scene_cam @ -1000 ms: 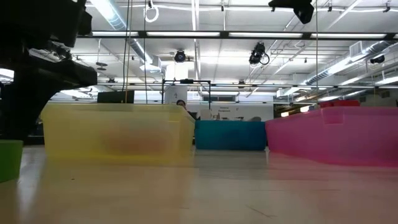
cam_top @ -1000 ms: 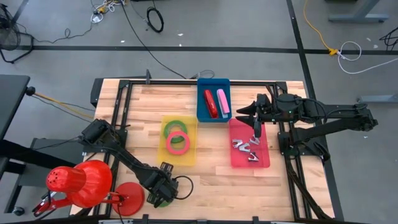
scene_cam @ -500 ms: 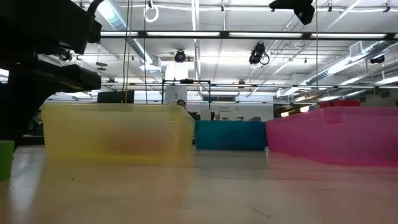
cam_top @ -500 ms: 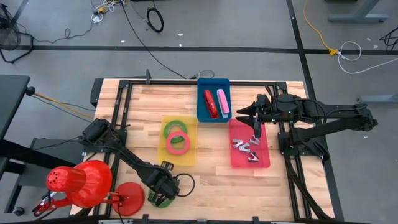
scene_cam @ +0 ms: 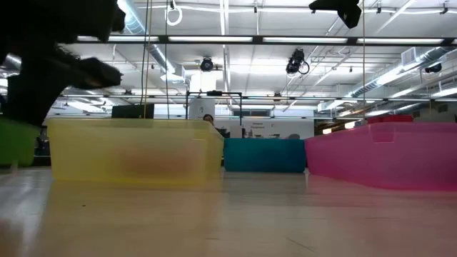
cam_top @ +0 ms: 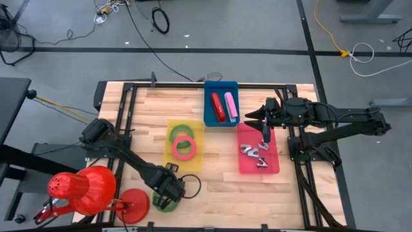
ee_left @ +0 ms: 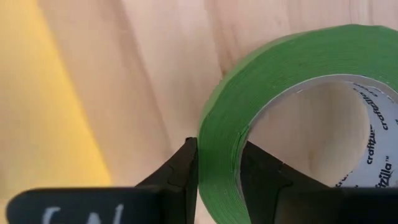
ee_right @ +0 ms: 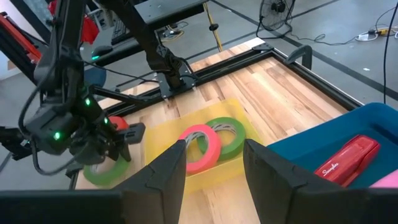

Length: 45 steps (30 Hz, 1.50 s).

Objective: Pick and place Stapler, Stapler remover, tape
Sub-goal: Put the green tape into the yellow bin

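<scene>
At the near edge of the desk (cam_top: 212, 187), toward 7 o'clock from the desk's middle, the left end effector (cam_top: 166, 193) gripped a green tape roll (cam_top: 164, 203), its two dark fingers (ee_left: 180, 177) pinched on the roll's wall, one outside and one inside the ring. In the low view the green roll (scene_cam: 16, 143) appeared clear of the desk surface at the far left of the picture. The right wrist view showed the same roll (ee_right: 106, 169) hanging under the left end effector (ee_right: 99, 146), beside the near corner of the yellow bin (ee_right: 149, 140). Just past that, near the middle of the desk, the yellow bin (cam_top: 172, 161) held two more rolls, a pink tape roll (cam_top: 185, 147) and a second green tape roll (cam_top: 179, 133) touching it on the far side. Toward 3 o'clock from the yellow bin lay the pink bin (cam_top: 273, 164), with several metal staple removers (cam_top: 254, 153) in it. The right end effector (cam_top: 265, 137) hung over the far end of this pink bin, its fingers set partly apart and holding nothing. Farthest off, at 12 o'clock on the desk, the blue bin (cam_top: 209, 106) contained a red stapler (cam_top: 218, 107) and a pink stapler (cam_top: 230, 107) lying side by side.
</scene>
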Motion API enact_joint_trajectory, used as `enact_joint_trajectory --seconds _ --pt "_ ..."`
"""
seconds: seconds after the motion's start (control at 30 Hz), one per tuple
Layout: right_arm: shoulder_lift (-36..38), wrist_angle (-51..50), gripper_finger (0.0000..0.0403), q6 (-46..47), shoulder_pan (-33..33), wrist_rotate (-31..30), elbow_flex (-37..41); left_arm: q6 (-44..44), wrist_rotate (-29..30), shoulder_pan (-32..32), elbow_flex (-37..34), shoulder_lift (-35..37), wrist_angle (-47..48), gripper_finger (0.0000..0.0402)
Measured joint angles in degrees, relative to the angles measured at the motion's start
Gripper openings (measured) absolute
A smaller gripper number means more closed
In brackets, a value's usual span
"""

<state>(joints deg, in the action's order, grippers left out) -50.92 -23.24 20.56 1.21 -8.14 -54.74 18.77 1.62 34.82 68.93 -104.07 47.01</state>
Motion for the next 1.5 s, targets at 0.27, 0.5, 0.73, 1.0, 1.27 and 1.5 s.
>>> enact_joint_trajectory --seconds 0.27,0.5,0.73,1.0,1.27,1.5 --pt "0.00 0.04 0.0162 0.13 0.00 0.00 0.00 -1.60 0.23 -4.11 0.04 7.28 2.20 0.0097" --pt "0.00 0.02 0.0162 0.13 0.00 0.02 0.00 -3.58 0.52 -9.27 0.02 13.03 2.58 0.0096" --pt "0.00 0.02 0.0162 0.04 0.00 0.00 0.00 -7.11 0.77 -15.50 0.02 16.74 2.68 0.0097" --pt "0.00 -0.01 0.0162 -0.03 -0.01 0.00 0.00 -12.14 0.65 -23.27 0.02 16.92 2.74 0.0098" --pt "0.00 -0.05 0.0162 -0.69 0.00 -1.02 0.00 -16.11 0.63 -30.65 0.02 16.88 3.01 0.0098" --pt "0.00 -0.03 0.0162 -0.87 -0.02 -3.26 0.00 -17.16 0.77 -35.38 0.02 16.71 2.68 0.0098"
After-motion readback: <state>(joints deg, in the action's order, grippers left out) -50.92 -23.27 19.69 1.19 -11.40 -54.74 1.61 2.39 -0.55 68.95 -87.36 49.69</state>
